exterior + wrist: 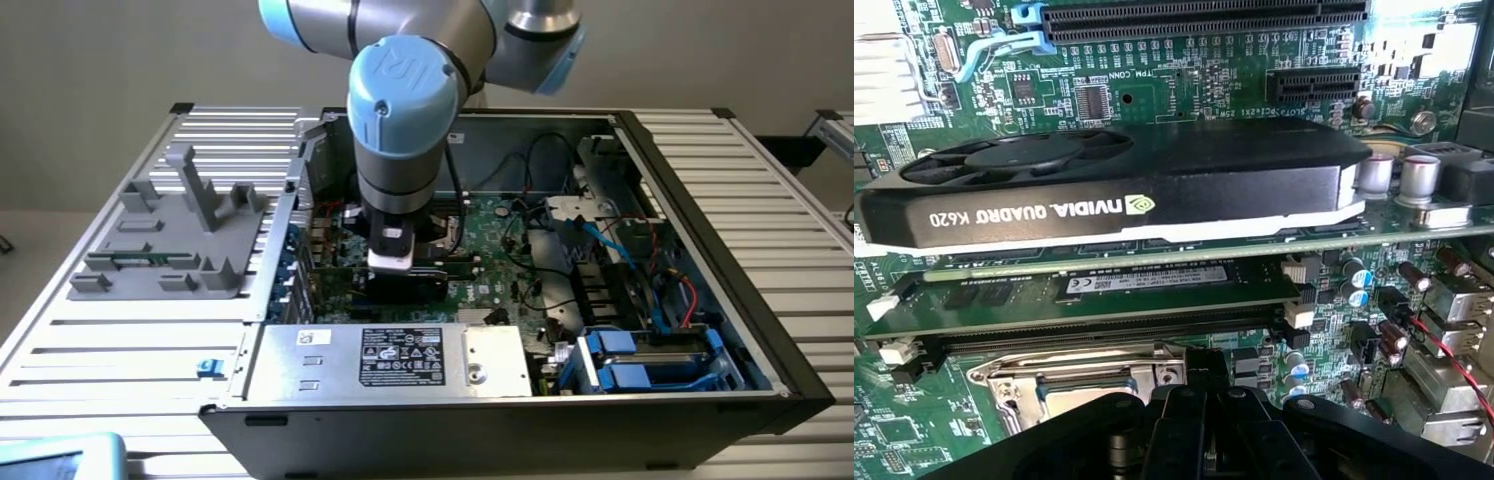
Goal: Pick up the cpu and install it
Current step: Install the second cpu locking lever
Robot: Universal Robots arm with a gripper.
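One arm reaches down into the open computer case point(694, 250), and your gripper point(400, 278) hangs low over the green motherboard point(501, 260), near the middle of the board. At the wrist camera the gripper point(1199, 405) shows as a dark mass with its jaws drawn fully together, no gap between them; you cannot tell from either view whether anything is pinched there. Directly beside the fingertips lies the socket point(1069, 385) with its bright metal frame, and a dull grey flat patch shows inside that frame, partly hidden by the gripper. Whether this patch is the cpu cannot be told, and the cpu cannot be made out with certainty elsewhere. Just past the socket, away from the gripper, a memory module point(1104, 300) stands in its slot. Beyond that sits the black graphics card point(1124, 185), lettered NVIDIA QUADRO K620. Farther off still run long black expansion slots point(1204, 18). Well apart from the gripper, outside the case on the exterior view's left, a grey plastic fixture point(167, 235) rests on the slatted table point(120, 350).
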